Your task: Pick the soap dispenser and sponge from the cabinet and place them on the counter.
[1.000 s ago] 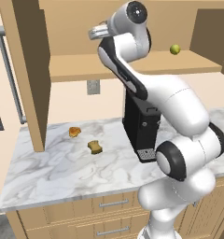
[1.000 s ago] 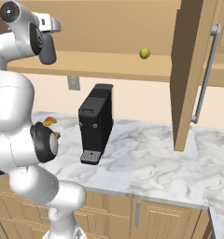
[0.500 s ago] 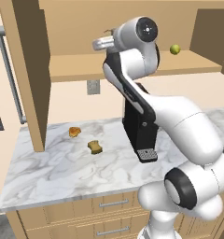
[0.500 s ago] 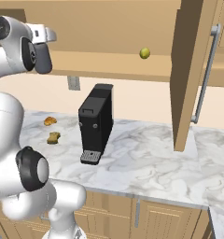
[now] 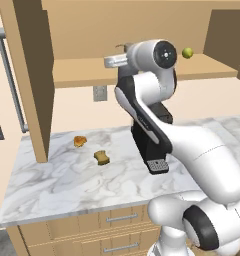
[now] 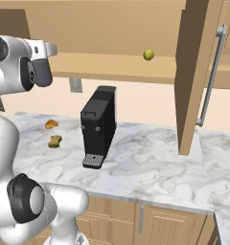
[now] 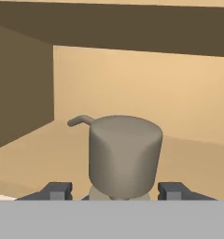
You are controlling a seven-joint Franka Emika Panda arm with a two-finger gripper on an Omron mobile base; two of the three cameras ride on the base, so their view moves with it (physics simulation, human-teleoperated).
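Note:
The slate-grey soap dispenser (image 7: 125, 154) stands upright between my fingertips (image 7: 55, 190), its thin nozzle pointing left, in front of the light-wood cabinet (image 7: 132, 88). My gripper (image 7: 114, 191) is shut on the dispenser low down. In the left base view the gripper (image 5: 114, 61) is at the front of the cabinet shelf (image 5: 77, 72); the right base view shows the gripper (image 6: 49, 48) at the shelf's left end. The mustard sponge (image 5: 102, 157) (image 6: 55, 141) lies on the marble counter (image 5: 67, 185) (image 6: 150, 167).
A black coffee machine (image 6: 98, 125) (image 5: 147, 145) stands mid-counter. An orange-brown lump (image 5: 80, 141) (image 6: 51, 124) lies near the sponge. A green ball (image 5: 187, 52) (image 6: 148, 54) rests on the shelf. Open cabinet doors (image 5: 27, 75) (image 6: 196, 72) hang down at both sides.
The hand has come lower at the shelf front, and the arm's upper joint has swung to the right. The sponge, lump and coffee machine have stayed put.

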